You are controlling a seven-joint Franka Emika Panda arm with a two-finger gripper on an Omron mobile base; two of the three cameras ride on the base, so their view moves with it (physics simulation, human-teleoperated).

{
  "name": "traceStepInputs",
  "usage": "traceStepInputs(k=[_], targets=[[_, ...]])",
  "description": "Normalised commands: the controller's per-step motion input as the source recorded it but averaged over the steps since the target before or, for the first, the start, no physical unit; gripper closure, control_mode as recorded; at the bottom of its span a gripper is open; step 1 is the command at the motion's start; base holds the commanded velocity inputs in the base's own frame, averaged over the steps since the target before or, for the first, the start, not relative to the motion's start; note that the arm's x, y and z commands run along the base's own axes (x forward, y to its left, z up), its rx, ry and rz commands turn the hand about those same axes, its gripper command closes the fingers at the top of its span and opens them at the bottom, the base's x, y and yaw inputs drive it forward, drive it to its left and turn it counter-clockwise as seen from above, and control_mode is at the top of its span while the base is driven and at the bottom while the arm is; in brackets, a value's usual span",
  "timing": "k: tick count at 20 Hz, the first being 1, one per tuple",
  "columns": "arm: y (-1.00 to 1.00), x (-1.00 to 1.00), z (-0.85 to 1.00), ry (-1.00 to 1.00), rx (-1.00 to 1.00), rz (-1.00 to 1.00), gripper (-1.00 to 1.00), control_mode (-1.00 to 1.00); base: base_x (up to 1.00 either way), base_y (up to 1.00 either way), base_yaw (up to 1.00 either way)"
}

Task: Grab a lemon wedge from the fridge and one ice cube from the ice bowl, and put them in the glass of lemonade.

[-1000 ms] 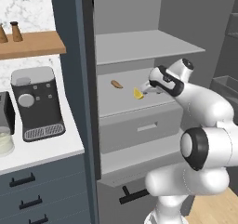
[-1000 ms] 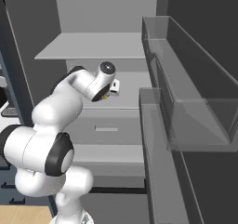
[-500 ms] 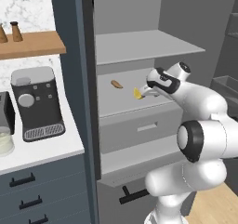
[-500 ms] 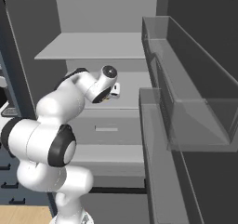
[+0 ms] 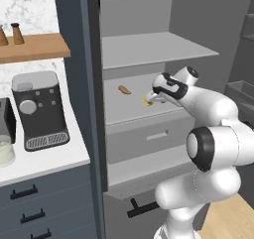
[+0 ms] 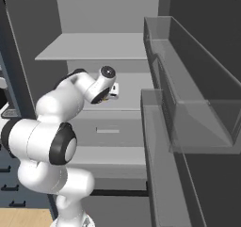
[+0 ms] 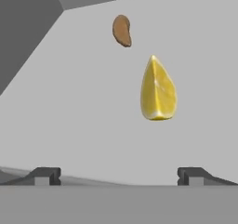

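Fridge (image 5: 74, 109) first: a tall dark grey cabinet standing open, its inside pale matte grey with flat, smooth shelves and a drawer front below the middle shelf. In the right base view its open door (image 6: 197, 108) carries clear, glassy bins with thin straight walls. Beside the fridge, on a white counter (image 5: 49, 158), sits a boxy black and grey coffee machine (image 5: 39, 109), and above it a warm wooden shelf (image 5: 34, 47) against marbled white wall.

White, glossy and rounded, the arm reaches into the middle shelf, its gripper (image 5: 150, 98) just at the lemon wedge (image 5: 146, 100). The fingers stand spread wide with nothing between them; in the hand view the two dark fingertips (image 7: 45, 175) are far apart at the bottom and the wedge lies ahead of them, untouched.

Lemon wedge (image 7: 158, 89): bright yellow, teardrop-shaped, pointed at one end and blunt at the other, with a faintly mottled, pulpy face and a paler central ridge. It rests on the middle shelf's smooth grey surface, near the front.

Farther back on the same shelf, apart from the wedge, lies a small brownish-orange food piece (image 7: 122, 30), bean-shaped and dull.
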Motion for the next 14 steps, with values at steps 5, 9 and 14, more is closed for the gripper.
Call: traceStepInputs(k=[5, 9, 14], targets=[[0.04, 0.14, 0.0, 0.0, -0.03, 0.0, -1.0, -1.0, 0.0, 0.0, 0.0], [0.0, 0.1, 0.0, 0.0, -0.01, 0.0, -1.0, -1.0, 0.0, 0.0, 0.0], [0.0, 0.15, -0.08, 0.0, -0.01, 0.0, -1.0, -1.0, 0.0, 0.0, 0.0]])
